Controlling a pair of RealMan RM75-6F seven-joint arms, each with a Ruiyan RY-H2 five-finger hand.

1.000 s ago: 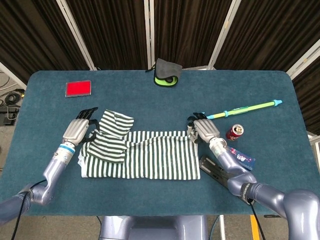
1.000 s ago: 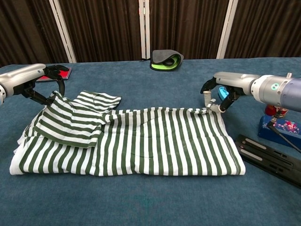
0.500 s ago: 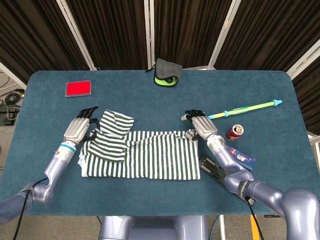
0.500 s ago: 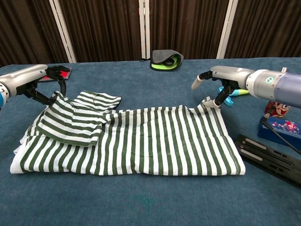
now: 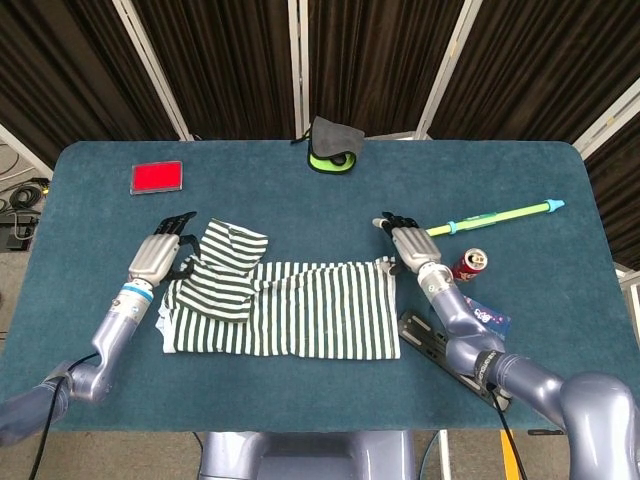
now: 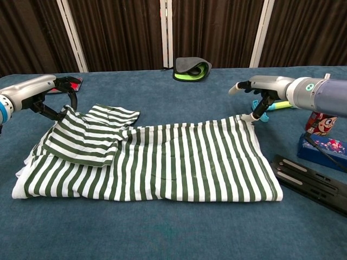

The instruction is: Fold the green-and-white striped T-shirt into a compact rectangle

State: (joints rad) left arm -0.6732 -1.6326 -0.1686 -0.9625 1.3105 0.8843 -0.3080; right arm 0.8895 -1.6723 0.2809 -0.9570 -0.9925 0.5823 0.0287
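Green-and-white striped cotton T-shirt (image 5: pixel 285 310) lies flat on the blue felt-covered table (image 5: pixel 300 200), near the front-centre, spread as a wide rectangle with its left sleeve part folded over onto the body. In the chest view the folded flap (image 6: pixel 81 138) sits on the shirt's left third.

Left hand (image 5: pixel 160 255) is at the shirt's far-left edge, fingers curled around the raised fold of fabric; chest view shows the left hand (image 6: pixel 51 97) pinching that cloth edge, so it holds the shirt.

Right hand (image 5: pixel 408 243) is at the shirt's far-right top corner. In the chest view the right hand (image 6: pixel 260 89) has one finger stretched out away from the shirt and lower fingertips (image 6: pixel 255 115) down on or at the corner of the cloth; whether it actually grips the corner, cannot tell.

Around it: long green-yellow toy water squirter with blue ends (image 5: pixel 495 216) lies just beyond the right hand. Red soda can (image 5: pixel 468 264) stands to the right of the shirt, near a small blue packet (image 5: pixel 487 316). Black flat rail-like bar (image 5: pixel 430 343) lies just beside the shirt's right edge. Flat red rectangular card (image 5: pixel 157 177) sits at the far-left of the table. Dark grey pouch with lime-green lining (image 5: pixel 334 146) rests at the far edge, centre.
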